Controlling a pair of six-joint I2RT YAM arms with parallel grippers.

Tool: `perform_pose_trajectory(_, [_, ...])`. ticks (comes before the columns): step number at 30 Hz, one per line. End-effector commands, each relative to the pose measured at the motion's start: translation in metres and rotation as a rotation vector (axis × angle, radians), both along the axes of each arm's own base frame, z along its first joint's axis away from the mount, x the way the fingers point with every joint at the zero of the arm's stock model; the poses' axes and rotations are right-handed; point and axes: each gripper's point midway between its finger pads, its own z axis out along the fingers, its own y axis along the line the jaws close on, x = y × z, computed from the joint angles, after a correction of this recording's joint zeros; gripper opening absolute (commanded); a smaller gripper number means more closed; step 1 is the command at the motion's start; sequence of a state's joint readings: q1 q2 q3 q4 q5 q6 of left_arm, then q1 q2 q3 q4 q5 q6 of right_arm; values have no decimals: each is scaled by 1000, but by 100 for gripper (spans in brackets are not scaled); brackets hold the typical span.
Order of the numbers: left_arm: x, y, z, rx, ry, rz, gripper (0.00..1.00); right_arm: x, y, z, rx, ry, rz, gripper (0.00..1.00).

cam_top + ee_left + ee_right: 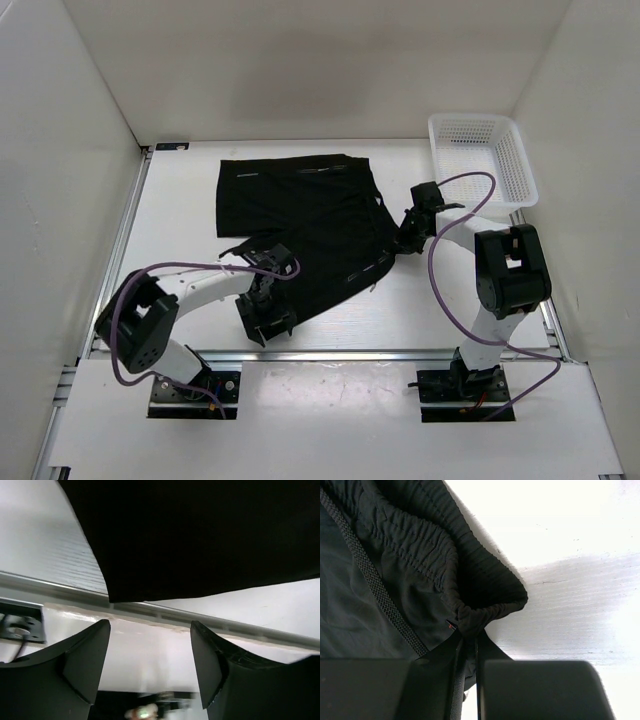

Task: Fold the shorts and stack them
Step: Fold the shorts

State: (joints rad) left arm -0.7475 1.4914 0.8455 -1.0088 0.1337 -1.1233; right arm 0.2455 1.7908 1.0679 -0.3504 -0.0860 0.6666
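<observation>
The right jaws are pinched shut on a gathered fold of the elastic waistband, beside the braided drawstring; the left jaws stand wide apart and empty, just short of a leg hem corner. The shorts lie spread and partly rumpled on the desk, well apart from the white mesh basket at the far right corner. Judged light, limp and rather slick, the fabric would sag and slide unless taken at its thicker edges, waistband and hem.

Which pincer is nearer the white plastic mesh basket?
Right. The right pincer grips the waistband of the black fabric shorts, just near-left of the basket; the left pincer sits at their near hem.
</observation>
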Motion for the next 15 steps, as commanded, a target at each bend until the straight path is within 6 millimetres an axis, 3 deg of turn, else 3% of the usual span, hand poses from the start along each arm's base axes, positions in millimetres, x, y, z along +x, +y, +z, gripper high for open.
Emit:
perform_pose_trajectory(1, [22, -4, 21, -69, -70, 232, 78, -8, 2, 5, 6, -7, 27, 9])
perform_pose_trajectory(4, [33, -9, 36, -141, -135, 316, 79, -8, 4, 9, 17, -15, 31, 9])
perform_pose_trajectory(6, [33, -13, 30, -149, -106, 340, 77, -8, 4, 9, 17, -15, 31, 9])
perform_pose_trajectory(12, [11, -23, 5, -72, 69, 380, 76, -11, 5, 11, 22, -17, 43, 9])
perform_pose_trajectory(15, [-4, -11, 1, 30, 155, 413, 74, -13, 4, 15, 24, -28, 44, 9])
